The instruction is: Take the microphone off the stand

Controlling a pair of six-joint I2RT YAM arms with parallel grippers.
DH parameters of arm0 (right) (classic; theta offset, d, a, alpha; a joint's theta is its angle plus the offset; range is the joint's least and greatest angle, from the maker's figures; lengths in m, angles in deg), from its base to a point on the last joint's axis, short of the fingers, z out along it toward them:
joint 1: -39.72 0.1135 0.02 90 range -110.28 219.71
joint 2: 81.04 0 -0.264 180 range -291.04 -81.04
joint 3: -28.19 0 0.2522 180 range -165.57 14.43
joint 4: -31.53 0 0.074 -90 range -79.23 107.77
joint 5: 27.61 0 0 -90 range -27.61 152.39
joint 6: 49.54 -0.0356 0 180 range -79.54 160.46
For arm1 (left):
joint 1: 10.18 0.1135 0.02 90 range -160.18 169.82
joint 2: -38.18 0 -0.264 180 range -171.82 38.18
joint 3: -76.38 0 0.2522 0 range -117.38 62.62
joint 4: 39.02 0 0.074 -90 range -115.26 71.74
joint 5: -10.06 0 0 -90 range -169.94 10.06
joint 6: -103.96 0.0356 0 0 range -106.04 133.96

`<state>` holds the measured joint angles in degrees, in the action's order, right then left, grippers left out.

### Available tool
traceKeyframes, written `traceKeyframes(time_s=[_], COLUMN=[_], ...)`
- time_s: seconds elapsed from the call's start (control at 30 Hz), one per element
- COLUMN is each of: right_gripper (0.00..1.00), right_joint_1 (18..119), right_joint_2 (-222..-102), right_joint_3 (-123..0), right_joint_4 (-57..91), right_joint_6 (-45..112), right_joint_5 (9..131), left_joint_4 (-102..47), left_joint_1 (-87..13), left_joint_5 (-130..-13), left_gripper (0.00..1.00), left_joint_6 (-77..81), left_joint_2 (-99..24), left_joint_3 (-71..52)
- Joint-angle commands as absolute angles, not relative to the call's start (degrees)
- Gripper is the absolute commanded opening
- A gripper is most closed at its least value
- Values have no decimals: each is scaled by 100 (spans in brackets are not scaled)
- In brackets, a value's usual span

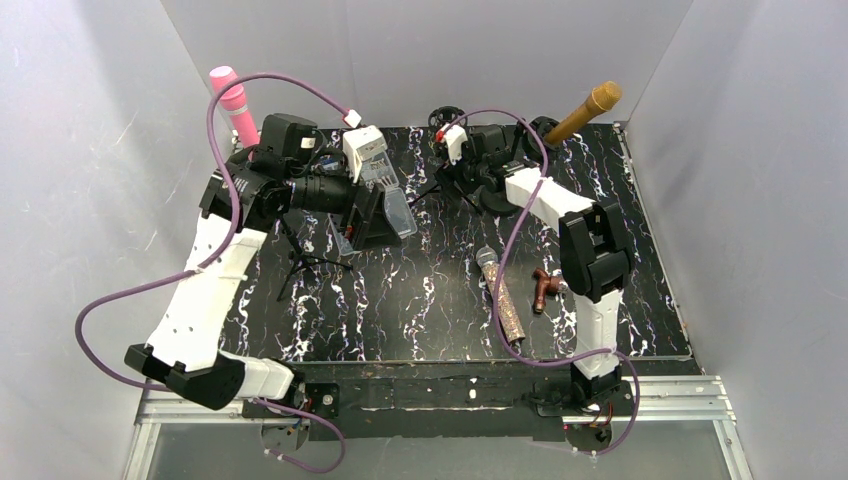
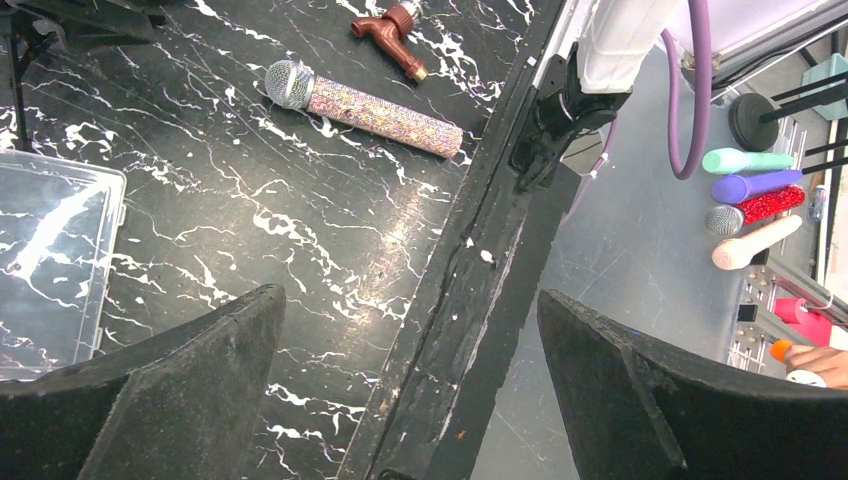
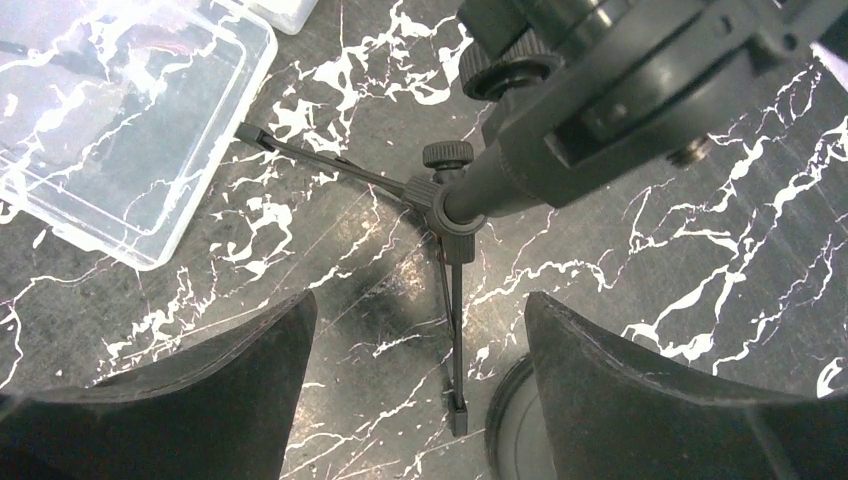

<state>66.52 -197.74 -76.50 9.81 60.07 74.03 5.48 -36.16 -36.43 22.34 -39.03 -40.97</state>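
Observation:
A glitter-bodied microphone (image 1: 501, 297) (image 2: 365, 105) with a silver head lies flat on the black marble table, next to a brown tap (image 1: 545, 289) (image 2: 391, 33). A pink microphone (image 1: 233, 102) stands up at the back left and a gold one (image 1: 587, 111) at the back right. My right gripper (image 1: 458, 180) (image 3: 420, 390) hangs open over a black tripod stand (image 3: 455, 215) whose holder (image 3: 610, 90) is empty. My left gripper (image 1: 368, 226) (image 2: 410, 385) is open with nothing in it, above the table's near part.
A clear plastic box (image 1: 392, 203) (image 2: 50, 265) (image 3: 110, 130) lies at the back left of the table. A round black base (image 3: 512, 428) sits by the right fingers. Tripod legs (image 1: 300, 265) spread under the left arm. Several microphones (image 2: 755, 190) lie off the table.

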Motion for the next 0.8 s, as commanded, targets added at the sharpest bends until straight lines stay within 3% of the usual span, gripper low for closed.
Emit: traceKeyframes(time_s=[0.0, 0.47, 0.77], right_gripper=[85, 85, 84], right_joint_1=[6670, 6670, 6687], right_joint_2=[-19371, -18366, -16928], right_joint_3=[-7515, -6557, -5905], right_joint_4=[788, 773, 241], right_joint_6=[6046, 6107, 5724], right_joint_5=[7239, 6767, 6949], left_joint_4=[645, 638, 664], left_joint_1=[-3604, -3603, -3604], left_joint_5=[-3275, -3185, -3293], left_gripper=[98, 98, 98], left_joint_6=[2158, 2089, 1976], left_joint_2=[-3749, -3640, -3576], left_joint_3=[-4040, -4038, -4021])
